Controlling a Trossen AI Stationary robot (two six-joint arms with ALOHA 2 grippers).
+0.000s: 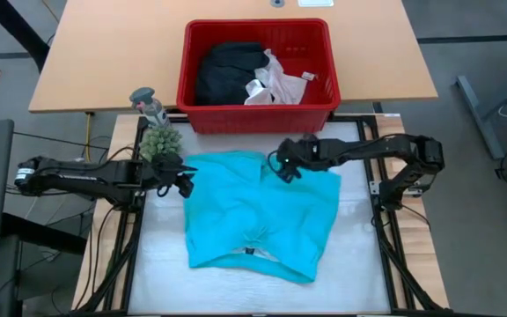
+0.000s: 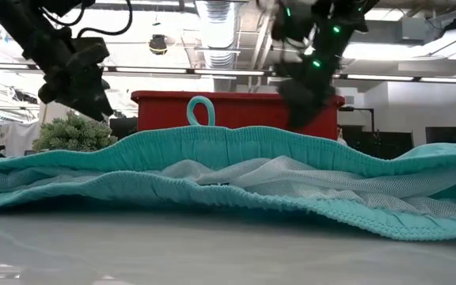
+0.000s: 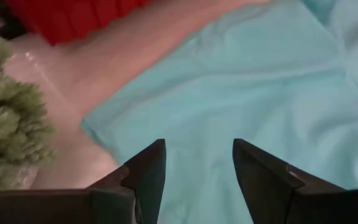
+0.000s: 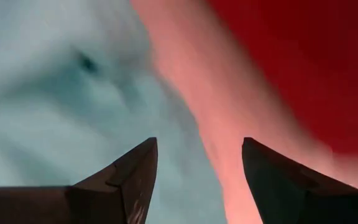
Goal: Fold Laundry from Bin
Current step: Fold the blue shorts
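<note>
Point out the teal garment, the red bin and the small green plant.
teal garment (image 1: 258,211), high view, middle of the spread cloth.
red bin (image 1: 258,114), high view, near wall.
small green plant (image 1: 160,142), high view, its foliage.

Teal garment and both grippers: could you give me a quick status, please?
Left gripper and right gripper open, empty, over teal garment far corners. Garment spread flat. Bin holds rest. Plant near left gripper.

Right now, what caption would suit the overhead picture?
Both open grippers, left and right, hover over a teal garment spread before the red bin.
</note>
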